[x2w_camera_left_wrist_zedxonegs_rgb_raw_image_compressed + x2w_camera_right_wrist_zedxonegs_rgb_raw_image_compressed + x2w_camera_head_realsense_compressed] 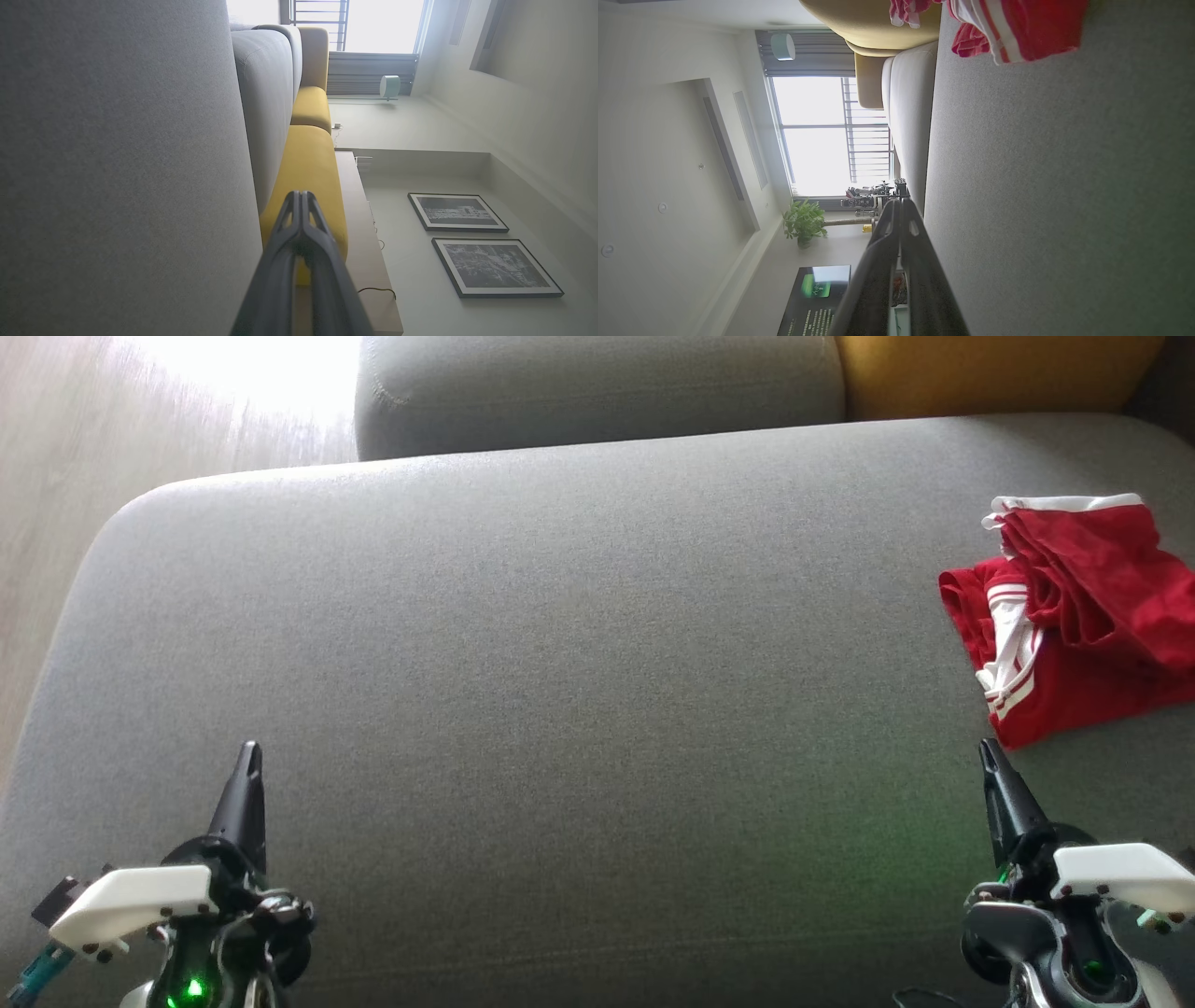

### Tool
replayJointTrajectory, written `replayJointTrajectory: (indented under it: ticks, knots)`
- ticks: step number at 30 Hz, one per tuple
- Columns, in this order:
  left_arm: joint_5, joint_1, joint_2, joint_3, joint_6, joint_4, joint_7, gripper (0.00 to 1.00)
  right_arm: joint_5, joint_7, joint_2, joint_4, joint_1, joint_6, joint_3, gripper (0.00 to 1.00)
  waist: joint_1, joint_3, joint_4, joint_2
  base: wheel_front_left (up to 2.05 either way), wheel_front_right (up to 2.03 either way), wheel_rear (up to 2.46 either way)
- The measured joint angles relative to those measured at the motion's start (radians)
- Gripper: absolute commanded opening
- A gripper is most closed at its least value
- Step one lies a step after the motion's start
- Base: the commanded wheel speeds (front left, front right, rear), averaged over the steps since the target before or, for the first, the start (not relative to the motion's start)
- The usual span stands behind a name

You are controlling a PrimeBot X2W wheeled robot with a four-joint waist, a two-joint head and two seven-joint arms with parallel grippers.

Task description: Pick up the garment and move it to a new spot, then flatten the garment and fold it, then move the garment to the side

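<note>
The crumpled red fabric garment with white stripes [1074, 625] lies at the right on the grey sofa cushion [560, 644]. Near, the left gripper [248, 765] and the right gripper [991, 767] are clenched, both empty.

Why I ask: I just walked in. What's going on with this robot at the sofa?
Nothing is being handled. The left gripper and right gripper are both shut and empty, at the front of the grey sofa cushion. The red garment with white stripes lies bunched on the cushion's right side, beyond the right gripper, untouched.
</note>
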Motion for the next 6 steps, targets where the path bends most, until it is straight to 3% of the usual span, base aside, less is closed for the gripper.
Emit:
replayJointTrajectory:
  ticks: [6]
  knots:
    - [0.001, 0.0, -0.001, 0.002, 0.0, 0.0, 0.0, 0.0, 0.0, 0.0, 0.0, 0.0, 0.0, 0.0, 0.0, 0.0, 0.0, 0.0, 0.0, 0.0, 0.0, 0.0, 0.0]
